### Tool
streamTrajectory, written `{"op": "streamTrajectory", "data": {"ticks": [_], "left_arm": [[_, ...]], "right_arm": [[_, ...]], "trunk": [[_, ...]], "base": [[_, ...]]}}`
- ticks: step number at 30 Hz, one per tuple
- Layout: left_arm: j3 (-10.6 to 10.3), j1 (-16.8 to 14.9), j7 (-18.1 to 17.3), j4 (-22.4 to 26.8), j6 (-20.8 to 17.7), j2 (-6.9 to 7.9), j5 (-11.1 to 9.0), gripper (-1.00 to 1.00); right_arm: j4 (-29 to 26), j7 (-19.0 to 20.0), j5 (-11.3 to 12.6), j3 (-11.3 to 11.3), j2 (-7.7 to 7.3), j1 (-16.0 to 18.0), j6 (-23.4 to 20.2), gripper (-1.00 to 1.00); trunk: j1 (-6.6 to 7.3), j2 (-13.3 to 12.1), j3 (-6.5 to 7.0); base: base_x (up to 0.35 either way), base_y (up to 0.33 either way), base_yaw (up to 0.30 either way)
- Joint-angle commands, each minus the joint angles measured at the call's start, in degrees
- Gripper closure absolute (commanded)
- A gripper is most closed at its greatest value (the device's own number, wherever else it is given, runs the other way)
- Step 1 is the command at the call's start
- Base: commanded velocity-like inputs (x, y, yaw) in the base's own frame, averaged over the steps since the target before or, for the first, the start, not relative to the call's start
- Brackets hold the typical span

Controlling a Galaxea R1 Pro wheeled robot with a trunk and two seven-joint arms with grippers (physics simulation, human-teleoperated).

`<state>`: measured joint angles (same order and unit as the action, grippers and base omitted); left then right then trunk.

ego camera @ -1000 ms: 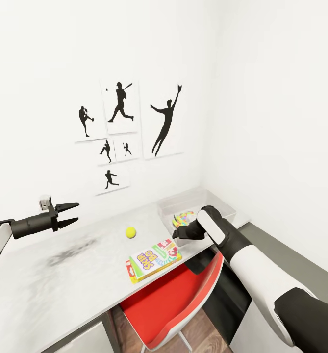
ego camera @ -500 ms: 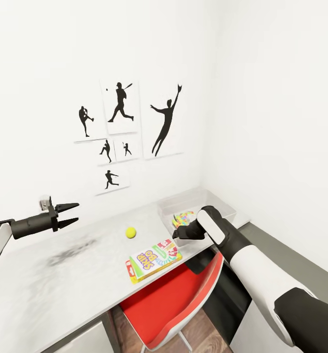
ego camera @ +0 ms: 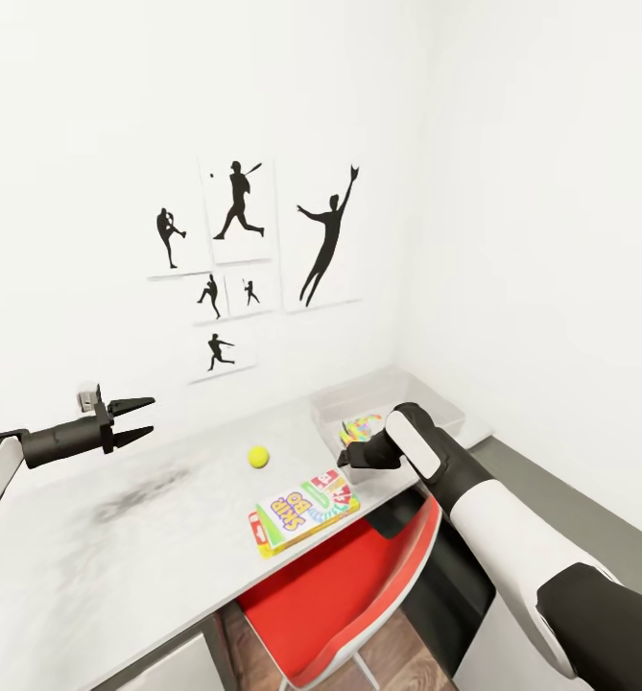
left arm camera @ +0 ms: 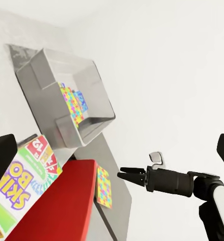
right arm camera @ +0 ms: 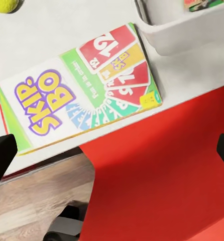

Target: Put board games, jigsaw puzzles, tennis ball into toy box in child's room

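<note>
White desk (ego camera: 119, 566) runs into the room corner, white walls on both sides. Nearest: red chair (ego camera: 340, 595) tucked under the desk's front edge, wood floor (ego camera: 263, 653) below it. Skip-Bo board game (ego camera: 306, 509) lies flat at the front edge of the desk, just above the chair; in the right wrist view the box (right arm camera: 82, 95) sits right below the camera, its long side along the desk edge.

Right tool (ego camera: 344, 459) hangs above the desk between the board game and the toy box, empty; its two black tips sit at opposite edges of the right wrist view, so spread wide. Left tool (ego camera: 138, 418) hovers well apart over the desk's left part, fingers parted, nothing between them.

Tennis ball (ego camera: 257, 457) rests on the desk behind the board game, clear of it. Grey toy box (ego camera: 436, 408) stands at the far right corner of the desk; a colourful jigsaw puzzle (ego camera: 361, 425) lies inside it. Left wrist view also shows another colourful flat box (left arm camera: 104, 187) on a lower surface past the chair; can't tell what it rests on.

Baseball silhouette posters (ego camera: 253, 250) on the far wall.
</note>
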<state>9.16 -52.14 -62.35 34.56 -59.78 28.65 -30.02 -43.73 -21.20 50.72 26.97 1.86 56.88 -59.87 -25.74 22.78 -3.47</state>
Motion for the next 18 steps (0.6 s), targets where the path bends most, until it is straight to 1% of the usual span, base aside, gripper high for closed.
{"op": "streamTrajectory", "data": {"ticks": [1,18], "left_arm": [[0.1,-0.1,-0.2,0.0,-0.2,0.0,0.1,-1.0],[0.1,-0.1,-0.2,0.0,-0.2,0.0,0.1,-1.0]], "right_arm": [[0.0,-0.6,0.6,0.1,-0.02,0.1,-0.1,-1.0],[0.0,-0.6,0.6,0.2,-0.02,0.1,-0.1,-1.0]], "trunk": [[-0.05,0.1,-0.14],[-0.05,0.1,-0.14]], "base": [[0.064,0.028,0.0],[0.01,0.004,0.0]]}}
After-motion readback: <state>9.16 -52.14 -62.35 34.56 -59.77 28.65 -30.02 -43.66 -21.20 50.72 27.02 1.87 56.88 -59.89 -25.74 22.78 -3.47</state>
